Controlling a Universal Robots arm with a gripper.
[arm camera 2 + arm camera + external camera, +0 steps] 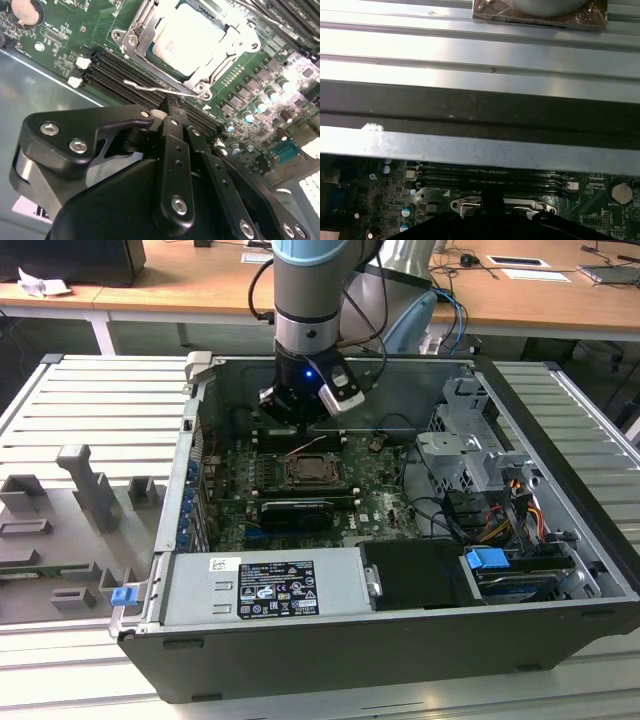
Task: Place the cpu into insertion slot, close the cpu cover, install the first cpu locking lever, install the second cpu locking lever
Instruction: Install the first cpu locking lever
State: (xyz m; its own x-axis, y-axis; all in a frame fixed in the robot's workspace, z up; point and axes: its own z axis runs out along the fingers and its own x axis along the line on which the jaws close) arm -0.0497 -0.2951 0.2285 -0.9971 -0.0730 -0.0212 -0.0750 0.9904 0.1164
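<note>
Ribbed metal tabletop carries the opened computer case, and I have the arm reaching down into it over the green board. In the second wrist view the cpu already lies flat in the insertion slot, and the cpu cover looks to be folded down around it.

What matters to me now is the thin wire locking lever. Its long axis slants from the socket's corner out over the memory slots, at an angle to them. The gripper stands over those memory slots, its tips just beside the middle of the wire, on the side away from the cpu. I cannot tell whether they touch it.

The fingers look pressed together with nothing between them, so I judge the pincer clenched and empty. In the exterior view the gripper hangs at the far edge of the socket.
</note>
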